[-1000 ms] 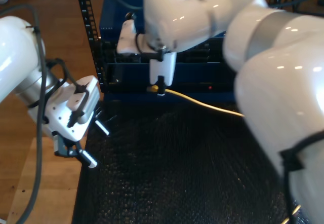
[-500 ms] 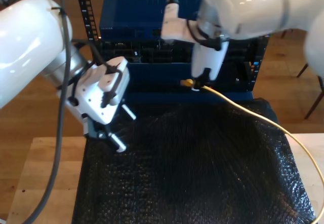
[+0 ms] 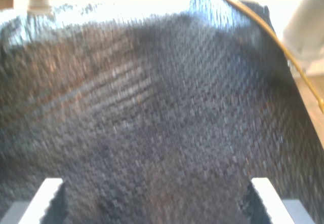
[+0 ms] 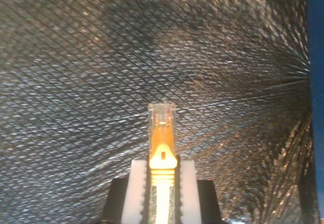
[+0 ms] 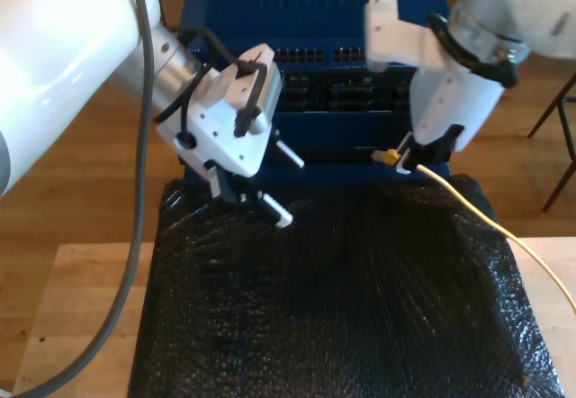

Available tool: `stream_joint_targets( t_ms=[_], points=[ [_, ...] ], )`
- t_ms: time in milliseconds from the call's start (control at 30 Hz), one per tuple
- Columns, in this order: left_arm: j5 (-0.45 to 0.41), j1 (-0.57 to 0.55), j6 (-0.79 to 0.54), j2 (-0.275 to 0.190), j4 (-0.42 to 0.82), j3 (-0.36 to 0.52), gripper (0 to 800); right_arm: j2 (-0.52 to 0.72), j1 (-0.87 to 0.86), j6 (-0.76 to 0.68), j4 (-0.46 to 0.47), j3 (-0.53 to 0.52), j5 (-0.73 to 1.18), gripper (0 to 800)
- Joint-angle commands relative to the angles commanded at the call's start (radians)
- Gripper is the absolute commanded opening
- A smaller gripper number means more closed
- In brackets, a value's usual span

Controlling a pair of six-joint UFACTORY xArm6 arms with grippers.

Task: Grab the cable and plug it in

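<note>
Pale yellow cable (image 5: 486,221) pinched just behind its clear plug (image 4: 162,116) by my second tool (image 5: 407,157), fingers (image 4: 136,183) clenched on the yellow boot either side, plug tip jutting free beyond them. Held above the far edge of a black woven mat (image 5: 342,308), right in front of the blue rack unit (image 5: 315,20) with its rows of dark ports; plug not touching the rack face as far as can be told. Trailing from the tool, cable runs over the mat toward the exterior view's right and off the mat's edge onto the wooden tabletop (image 5: 81,326).

My first tool (image 5: 274,182) released, fingers (image 3: 45,198) spread wide with nothing between them, hovering over the mat's far corner at the exterior view's left, well apart from the cable. Seen from that tool: blurred mat weave beneath, cable (image 3: 283,51) arcing along the mat's far side.
</note>
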State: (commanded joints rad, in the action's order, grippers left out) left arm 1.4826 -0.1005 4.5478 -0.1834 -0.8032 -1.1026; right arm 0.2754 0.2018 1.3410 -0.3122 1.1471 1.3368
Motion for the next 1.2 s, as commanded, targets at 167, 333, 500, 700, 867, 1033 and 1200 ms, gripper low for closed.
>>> stream_joint_targets(
  t_ms=[167, 333, 500, 700, 867, 1033, 1200],
  points=[
    [-0.003, -0.021, 0.02, 0.0, -0.061, 0.0, 799, 0.038, -0.025, 0.015, -0.044, 0.0, 0.026, 6],
    [-0.012, -0.044, 0.028, 0.0, -0.098, -0.002, 799, 0.072, -0.025, 0.018, -0.064, 0.005, 0.038, 6],
    [-0.014, -0.049, 0.051, 0.002, -0.129, -0.032, 799, 0.095, -0.025, 0.018, -0.094, 0.011, 0.069, 6],
    [-0.014, -0.049, 0.063, 0.002, -0.178, -0.057, 799, 0.106, -0.025, 0.018, -0.118, 0.012, 0.069, 6],
    [-0.014, -0.049, 0.066, 0.002, -0.183, -0.055, 799, 0.109, -0.026, 0.018, -0.135, 0.037, 0.101, 6],
    [-0.014, -0.046, 0.064, 0.0, -0.204, -0.054, 799, 0.12, -0.028, 0.018, -0.138, 0.038, 0.104, 6],
    [-0.011, -0.043, 0.063, -0.002, -0.215, -0.051, 798, 0.12, -0.028, 0.018, -0.14, 0.037, 0.106, 6]
  ],
)
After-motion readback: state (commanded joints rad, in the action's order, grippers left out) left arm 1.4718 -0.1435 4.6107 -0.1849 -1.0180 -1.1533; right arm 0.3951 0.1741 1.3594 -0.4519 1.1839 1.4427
